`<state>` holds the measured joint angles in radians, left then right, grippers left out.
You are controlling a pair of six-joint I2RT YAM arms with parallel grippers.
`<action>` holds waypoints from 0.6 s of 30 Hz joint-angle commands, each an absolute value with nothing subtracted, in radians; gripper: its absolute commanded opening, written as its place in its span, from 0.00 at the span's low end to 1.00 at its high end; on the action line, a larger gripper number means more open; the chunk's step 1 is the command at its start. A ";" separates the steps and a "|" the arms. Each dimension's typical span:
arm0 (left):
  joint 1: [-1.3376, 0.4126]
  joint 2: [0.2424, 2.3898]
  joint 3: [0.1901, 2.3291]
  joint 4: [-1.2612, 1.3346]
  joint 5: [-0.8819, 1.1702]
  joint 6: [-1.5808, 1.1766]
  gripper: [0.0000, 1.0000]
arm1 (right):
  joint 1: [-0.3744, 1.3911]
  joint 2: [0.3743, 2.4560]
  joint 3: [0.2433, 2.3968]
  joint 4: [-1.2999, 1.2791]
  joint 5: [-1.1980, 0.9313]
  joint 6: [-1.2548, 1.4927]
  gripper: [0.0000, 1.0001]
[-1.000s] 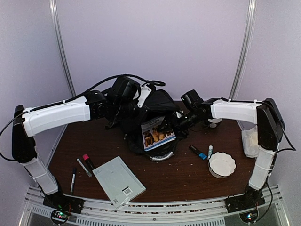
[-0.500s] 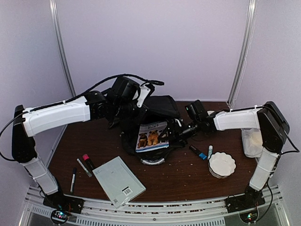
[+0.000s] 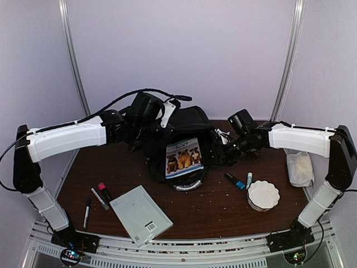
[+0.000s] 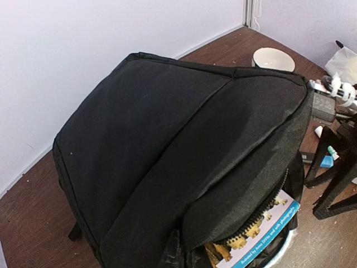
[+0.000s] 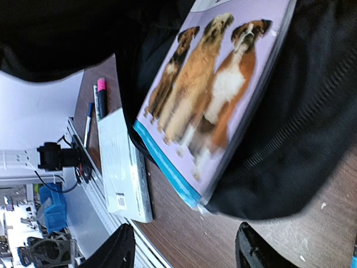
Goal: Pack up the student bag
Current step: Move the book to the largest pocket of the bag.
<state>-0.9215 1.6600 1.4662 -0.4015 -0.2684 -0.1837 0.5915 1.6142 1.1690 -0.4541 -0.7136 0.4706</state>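
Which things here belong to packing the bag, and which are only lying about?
For the job: student bag; dog book, partly inside it; probably grey notebook and pink-capped marker, not yet packed.
Lying about, likely: white dish; crumpled plastic wrapper.

Colours from my feed
I see a black student bag [image 3: 189, 124], a lilac book [image 3: 183, 157] printed with tan dogs, a brown table [image 3: 223, 211], and a probably pink-capped marker [image 3: 104, 190].

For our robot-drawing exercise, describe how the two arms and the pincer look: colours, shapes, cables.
The left arm and right arm have boxy white shells on the long links and black joints. A thin black cable arcs above the left arm. The right pincer has two black fingers.
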 commanded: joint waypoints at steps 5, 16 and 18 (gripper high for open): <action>-0.901 1.661 1.528 -0.354 -0.275 -0.209 0.00 | 0.652 1.403 1.035 -0.344 -0.940 0.434 0.58; -0.887 1.701 1.581 -0.394 -0.198 -0.247 0.00 | 0.811 1.424 1.171 -0.641 -0.504 -0.287 0.06; -0.887 1.691 1.577 -0.382 -0.179 -0.250 0.00 | 0.855 1.431 1.145 -0.590 -0.399 -0.377 0.04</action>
<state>-0.9012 1.7115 1.5318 -0.4644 -0.2176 -0.2188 0.7742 1.4155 1.1549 -0.5941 -0.6395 -0.0700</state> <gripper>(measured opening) 0.009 0.060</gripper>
